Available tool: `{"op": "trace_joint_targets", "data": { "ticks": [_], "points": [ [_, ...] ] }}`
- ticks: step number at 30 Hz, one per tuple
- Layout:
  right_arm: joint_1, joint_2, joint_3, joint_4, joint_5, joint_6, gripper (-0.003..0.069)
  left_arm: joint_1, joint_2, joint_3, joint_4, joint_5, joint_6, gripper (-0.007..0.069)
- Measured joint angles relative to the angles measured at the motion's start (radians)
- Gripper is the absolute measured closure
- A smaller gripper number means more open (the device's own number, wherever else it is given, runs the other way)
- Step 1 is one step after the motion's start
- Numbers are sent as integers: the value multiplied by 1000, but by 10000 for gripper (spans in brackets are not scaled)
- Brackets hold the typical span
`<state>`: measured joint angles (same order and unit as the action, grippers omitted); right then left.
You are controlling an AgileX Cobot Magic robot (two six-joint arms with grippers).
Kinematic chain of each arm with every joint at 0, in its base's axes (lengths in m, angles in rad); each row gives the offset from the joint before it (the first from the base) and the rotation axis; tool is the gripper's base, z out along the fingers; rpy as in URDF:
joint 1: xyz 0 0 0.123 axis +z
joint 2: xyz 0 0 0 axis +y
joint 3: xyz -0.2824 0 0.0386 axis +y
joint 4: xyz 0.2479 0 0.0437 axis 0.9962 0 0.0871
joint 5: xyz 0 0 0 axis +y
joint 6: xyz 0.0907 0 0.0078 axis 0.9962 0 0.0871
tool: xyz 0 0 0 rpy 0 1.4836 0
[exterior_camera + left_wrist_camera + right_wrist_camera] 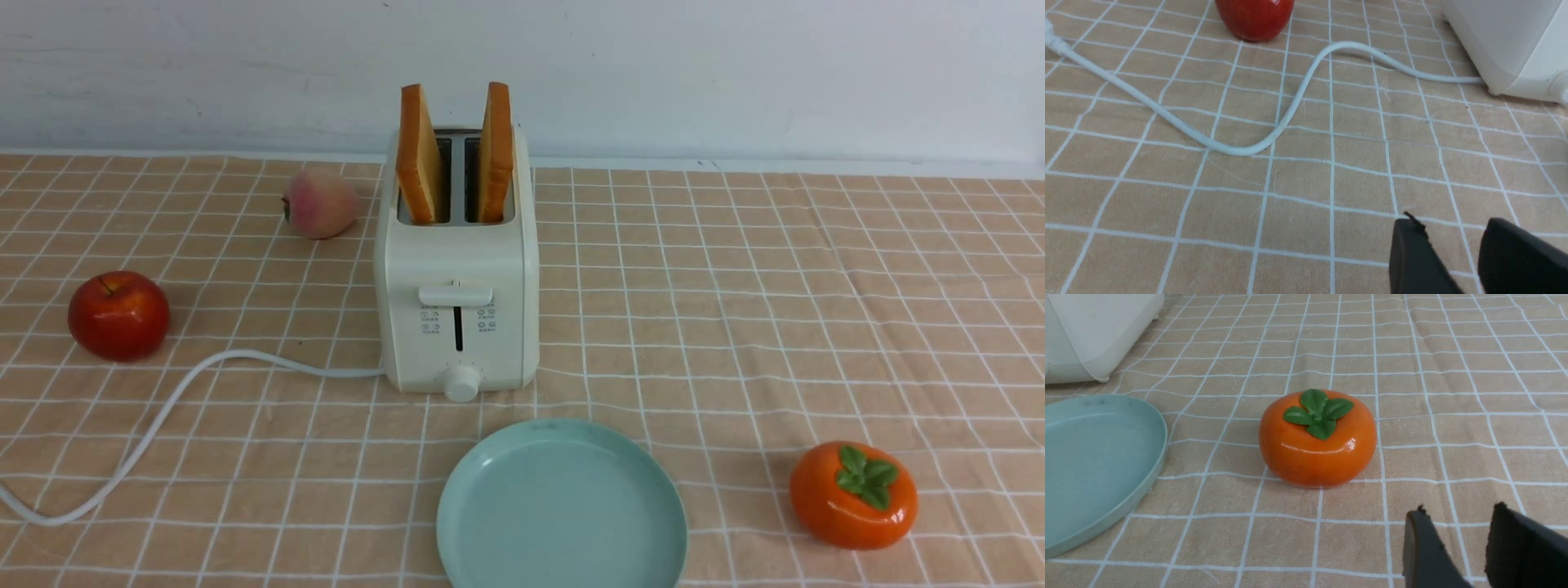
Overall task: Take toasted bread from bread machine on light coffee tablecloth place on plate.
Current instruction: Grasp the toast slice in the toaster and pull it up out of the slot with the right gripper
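Two slices of toasted bread point(419, 155) point(495, 152) stand upright in the slots of the cream-white bread machine point(457, 269), which sits on the grid tablecloth point(735, 310). The pale mint-blue plate point(562, 506) lies bare just in front of it, and its rim point(1143, 486) also shows in the right wrist view. Neither arm appears in the front view. My left gripper point(1453, 230) hovers over the cloth near the toaster's corner point(1506, 45), open with nothing between its fingers. Beside the persimmon, my right gripper point(1457, 516) is open too and holds nothing.
A red apple point(119, 315) and a peach point(320, 202) lie left of the toaster. The white cord point(163, 416) snakes across the left front of the cloth. An orange persimmon point(853, 494) sits right of the plate. A white wall closes the back.
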<state>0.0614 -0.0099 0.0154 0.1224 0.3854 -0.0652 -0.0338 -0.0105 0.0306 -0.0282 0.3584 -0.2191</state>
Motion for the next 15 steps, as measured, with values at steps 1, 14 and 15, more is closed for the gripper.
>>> {"op": "trace_joint_targets", "data": {
  "ticks": [1,14,15],
  "points": [
    [0,0,0,-2,0,0,419,0,0,0,-3,-31,0,386],
    [0,0,9,70,-308,88,419,0,0,0,-219,-371,0,386],
    [0,0,9,89,-375,117,419,0,0,0,-233,-384,4,386]
  ]
}}
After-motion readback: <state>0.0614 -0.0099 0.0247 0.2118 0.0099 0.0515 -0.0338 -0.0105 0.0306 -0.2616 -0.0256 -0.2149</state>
